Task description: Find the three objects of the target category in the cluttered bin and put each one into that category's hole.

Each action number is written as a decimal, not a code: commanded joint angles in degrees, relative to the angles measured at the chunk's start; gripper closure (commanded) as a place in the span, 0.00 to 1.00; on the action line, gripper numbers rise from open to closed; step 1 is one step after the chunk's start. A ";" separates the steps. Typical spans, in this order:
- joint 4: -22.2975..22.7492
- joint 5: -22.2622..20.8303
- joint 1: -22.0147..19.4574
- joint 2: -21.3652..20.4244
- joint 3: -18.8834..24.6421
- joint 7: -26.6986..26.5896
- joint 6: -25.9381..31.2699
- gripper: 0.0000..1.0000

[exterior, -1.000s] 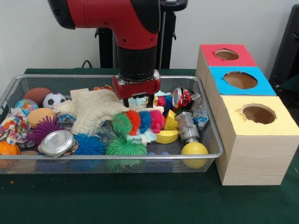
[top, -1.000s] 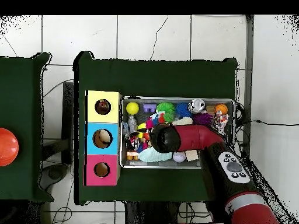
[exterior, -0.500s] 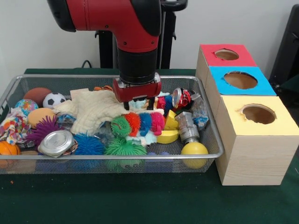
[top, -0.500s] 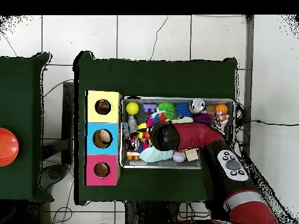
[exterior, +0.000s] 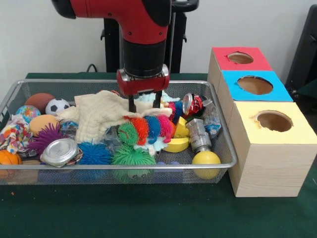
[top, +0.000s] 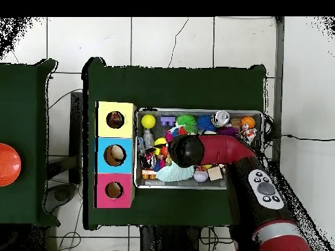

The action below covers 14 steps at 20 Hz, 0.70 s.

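Note:
My gripper (exterior: 145, 105) hangs just above the middle of the wire bin (exterior: 59, 81), open, with nothing between its fingers. Right below it lie a cream knitted cloth (exterior: 99, 116) and a spiky caterpillar toy (exterior: 146, 129) in green, orange, blue and pink. To the right of the gripper are a crushed red can (exterior: 192, 104), a silver metal cylinder (exterior: 198, 135) and a yellow ball (exterior: 206, 159). Beside the bin stand three boxes with holes: red (exterior: 240, 58), blue (exterior: 254, 85), yellow (exterior: 274, 121). Overhead, the arm (top: 216, 151) hides the gripper and the bin's (top: 196, 110) middle.
The bin's left half holds a tin lid (exterior: 60, 151), a purple spiky ball (exterior: 43, 138), a small football (exterior: 57, 105), a brown ball (exterior: 39, 101), an orange ball (exterior: 9, 158) and blue and green spiky balls. Overhead, a large orange bowl (top: 8, 165) sits on the table at left.
The gripper has risen out of the pile and drawn slightly back, empty. The caterpillar toy shifted a little as it lifted off.

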 commanded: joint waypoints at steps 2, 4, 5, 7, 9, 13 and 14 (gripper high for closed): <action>-3.64 2.11 -1.19 -10.03 -2.20 -1.64 18.84 0.00; -4.26 1.79 -2.06 -11.13 -1.44 -3.03 20.93 0.00; -4.63 1.53 -2.55 -11.59 -0.98 -3.91 21.71 0.00; -5.41 1.03 -3.76 -12.01 0.23 -5.70 22.68 0.00; -6.05 0.51 -5.13 -12.07 1.47 -7.54 23.01 0.00; -7.95 -0.36 -7.20 -10.47 3.42 -10.01 23.32 0.00; -8.55 -0.59 -7.56 -9.89 3.80 -10.47 23.29 0.00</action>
